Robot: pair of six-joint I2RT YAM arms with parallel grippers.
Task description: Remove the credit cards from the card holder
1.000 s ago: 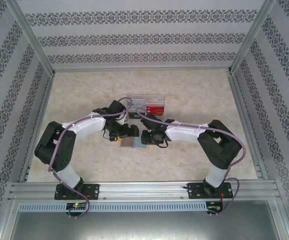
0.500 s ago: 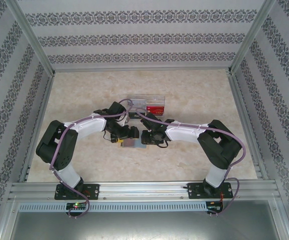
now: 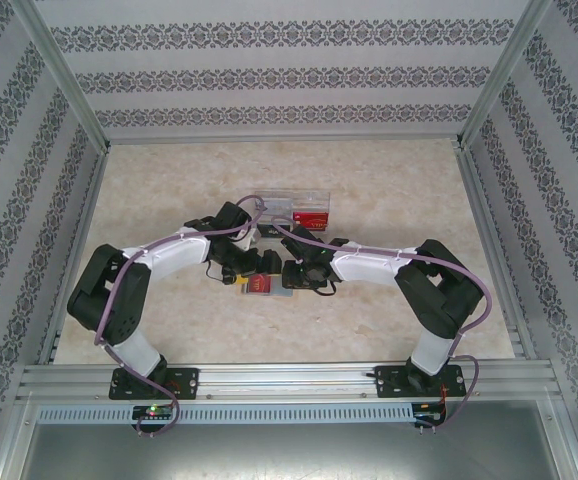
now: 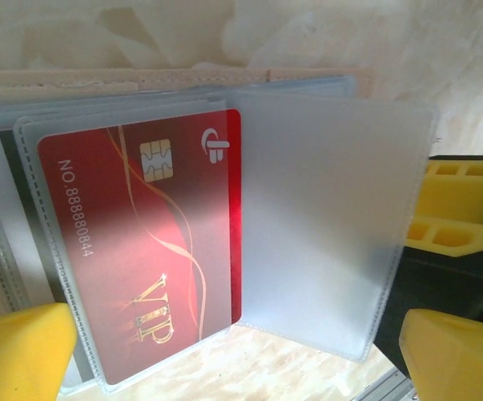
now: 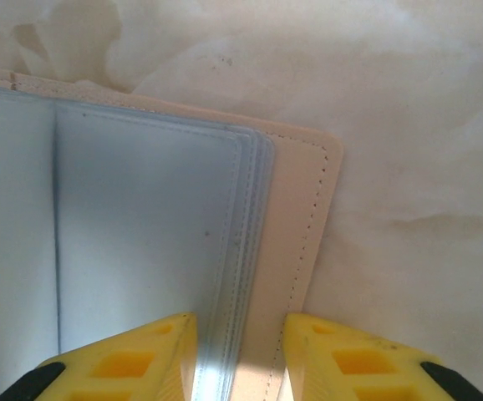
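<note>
The card holder [image 3: 272, 291] lies open on the table between both grippers; its tan cover [image 5: 296, 209] and grey-blue sleeves [image 5: 141, 234] show in the right wrist view. A red credit card [image 4: 141, 242] marked VIP sits inside a clear sleeve, with a frosted sleeve page [image 4: 325, 225] standing up beside it. My left gripper [image 4: 237, 359] hangs wide open over the card, holding nothing. My right gripper [image 5: 240, 359] is partly open, its fingers straddling the holder's right edge, one over the sleeves and one over the cover's stitched rim. From above, the red card [image 3: 261, 285] shows between the left gripper [image 3: 251, 273] and right gripper [image 3: 291, 278].
A clear plastic tray [image 3: 279, 203] stands just behind the grippers, with a red flat item [image 3: 312, 215] in its right end. Patterned walls and metal rails enclose the marbled table [image 3: 389, 180]. The right gripper's yellow fingers [image 4: 463, 180] stand close beside the frosted page.
The top of the holder showed grey-pink a second ago and now shows red: a sleeve page has turned over and uncovered the red card. The left gripper shifted slightly; the right arm held still.
</note>
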